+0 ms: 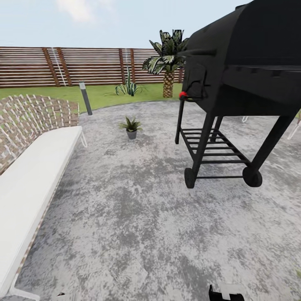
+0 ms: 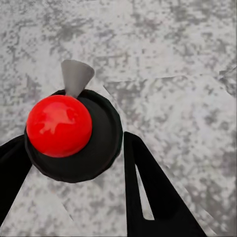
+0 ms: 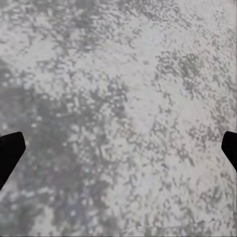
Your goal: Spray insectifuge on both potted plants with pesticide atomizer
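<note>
Ahead of us the mottled grey paving (image 1: 138, 217) runs to a strip of lawn (image 1: 104, 94) and the brown slat fence (image 1: 62, 66). A big black barbecue on a wheeled frame (image 1: 238, 83) crowds our right side, its top and far end cut off by the picture's edge; a woven bench with a white cushion (image 1: 29, 175) lines the left. Between them stands one potted plant (image 1: 131, 127) – small, in a grey pot, well ahead of us on the paving. Beyond it we see a short grey lamp post (image 1: 85, 98), a spiky agave (image 1: 129, 88) and a palm (image 1: 168, 62).

In the left wrist view the pesticide atomizer (image 2: 69, 133) (red top, grey nozzle) sits between the dark fingers (image 2: 153, 192) of the left gripper (image 2: 74, 163), which pinches it. In the right wrist view the right gripper (image 3: 118, 153) is spread wide over bare paving – just its fingertips (image 3: 9, 150) show at the edges.
</note>
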{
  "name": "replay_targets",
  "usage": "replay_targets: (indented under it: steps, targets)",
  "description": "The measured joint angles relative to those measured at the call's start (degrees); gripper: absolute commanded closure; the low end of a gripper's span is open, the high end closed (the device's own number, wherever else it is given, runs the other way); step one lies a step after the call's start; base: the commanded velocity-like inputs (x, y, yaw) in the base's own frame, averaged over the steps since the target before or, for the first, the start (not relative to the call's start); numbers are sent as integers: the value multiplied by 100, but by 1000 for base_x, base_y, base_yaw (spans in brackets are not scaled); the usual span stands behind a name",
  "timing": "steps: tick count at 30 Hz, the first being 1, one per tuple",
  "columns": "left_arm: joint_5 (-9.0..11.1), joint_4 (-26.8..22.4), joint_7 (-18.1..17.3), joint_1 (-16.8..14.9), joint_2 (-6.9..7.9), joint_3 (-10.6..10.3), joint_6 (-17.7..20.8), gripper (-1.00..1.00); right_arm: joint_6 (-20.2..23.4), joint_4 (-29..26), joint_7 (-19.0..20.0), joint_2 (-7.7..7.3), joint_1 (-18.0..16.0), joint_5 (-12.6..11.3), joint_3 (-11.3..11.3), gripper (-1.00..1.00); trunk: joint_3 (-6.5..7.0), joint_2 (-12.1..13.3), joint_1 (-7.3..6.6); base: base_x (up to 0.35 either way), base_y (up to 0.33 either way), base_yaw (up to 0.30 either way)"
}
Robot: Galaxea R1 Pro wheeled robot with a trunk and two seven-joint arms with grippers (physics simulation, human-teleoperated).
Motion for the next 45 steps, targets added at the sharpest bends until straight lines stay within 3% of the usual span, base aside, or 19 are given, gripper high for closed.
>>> replay_targets:
  steps: [12,26,31,33,35,38,45]
  targets:
    - [-2,0,2,0,0,0,1,100,-1,3,-1,0,-1,0,0,-100,-2,0,0,292,131,10]
    - [-2,0,-4,0,8,-1,1,100,-1,4,-1,0,-1,0,0,-100,-2,0,0,290,2,153]
    - [0,-12,-19,0,160,4,-6,100,-1,2,-1,0,-1,0,0,-100,-2,0,1,260,0,4]
    - [-65,-15,-91,0,191,-65,-8,100,-1,4,-1,0,-1,0,0,-100,-2,0,1,198,0,0]
    - [-364,-10,-515,0,194,-263,-3,100,-1,5,-1,0,-1,0,0,-100,-2,0,2,171,0,0]
    - [-536,-7,-723,0,172,-302,6,100,-1,4,-1,0,0,0,0,-100,-2,0,2,144,0,0]
    - [-541,-7,-757,0,160,-276,9,100,-1,5,-1,0,0,0,0,-100,-2,0,1,92,0,0]
